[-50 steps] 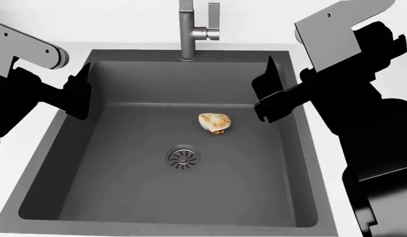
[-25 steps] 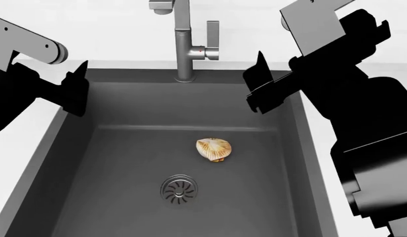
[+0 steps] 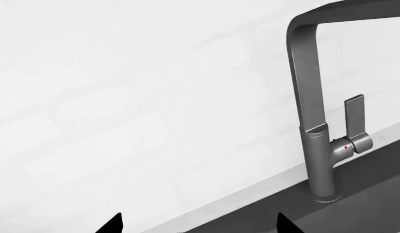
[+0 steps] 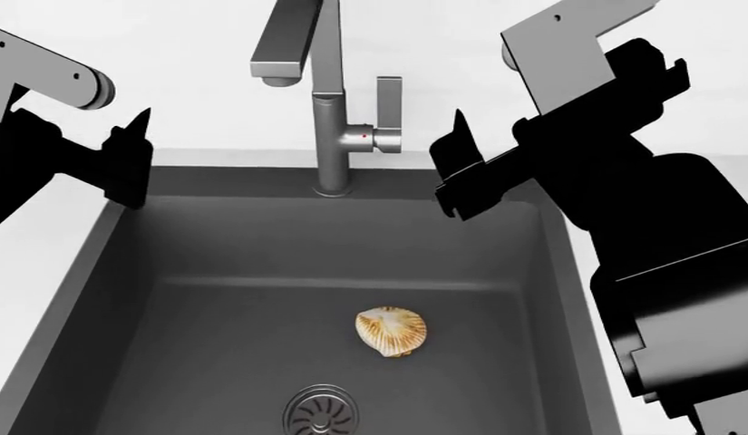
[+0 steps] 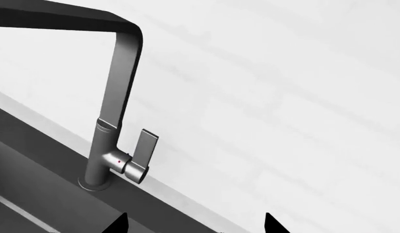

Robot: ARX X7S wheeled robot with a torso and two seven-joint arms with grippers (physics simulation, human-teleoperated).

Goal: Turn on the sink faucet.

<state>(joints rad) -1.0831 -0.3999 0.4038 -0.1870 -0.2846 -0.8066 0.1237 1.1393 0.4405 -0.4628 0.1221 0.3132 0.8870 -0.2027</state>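
Note:
The sink faucet (image 4: pixel 331 136) stands at the sink's back rim, a tall grey post with a flat spout reaching forward. Its flat lever (image 4: pixel 388 104) stands upright on the right side beside a small red dot. It also shows in the left wrist view (image 3: pixel 316 141) and the right wrist view (image 5: pixel 112 145). My right gripper (image 4: pixel 452 172) is open and empty, a short way right of the lever, not touching it. My left gripper (image 4: pixel 130 163) is open and empty over the sink's back left corner, well left of the faucet.
The dark grey sink (image 4: pixel 120 272) holds a tan scallop shell (image 4: pixel 392 329) on its floor and a round slotted drain (image 4: pixel 322 412) at the front. White counter (image 4: pixel 35 263) flanks the sink and a white tiled wall (image 3: pixel 122 97) stands behind the faucet.
The head view has tilted up, so more of the faucet shows and the sink has slid down the frame. My right gripper now sits closer to the lever.

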